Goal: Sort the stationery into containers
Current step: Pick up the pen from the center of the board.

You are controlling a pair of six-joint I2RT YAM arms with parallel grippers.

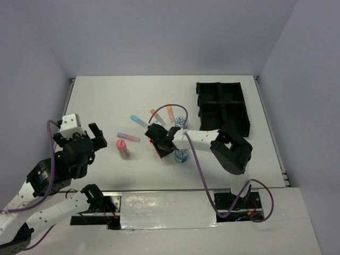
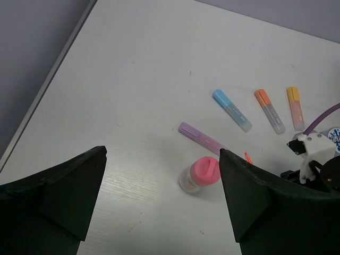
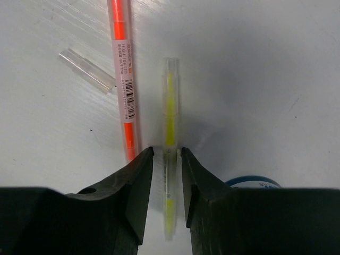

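Observation:
My right gripper is down on the table with its jaws closing around a thin yellow pen that lies flat. A thin orange pen lies just left of it. In the top view this gripper sits between two blue-white tubs. My left gripper is open and empty, raised near the pink bottle, which stands at the left middle of the table. Purple, blue and orange highlighters lie beyond it. The black tray is at the back right.
A small clear cap lies left of the orange pen. One tub's rim is close to my right finger. Another orange-yellow highlighter lies by the right arm's purple cable. Walls enclose the table's far and side edges.

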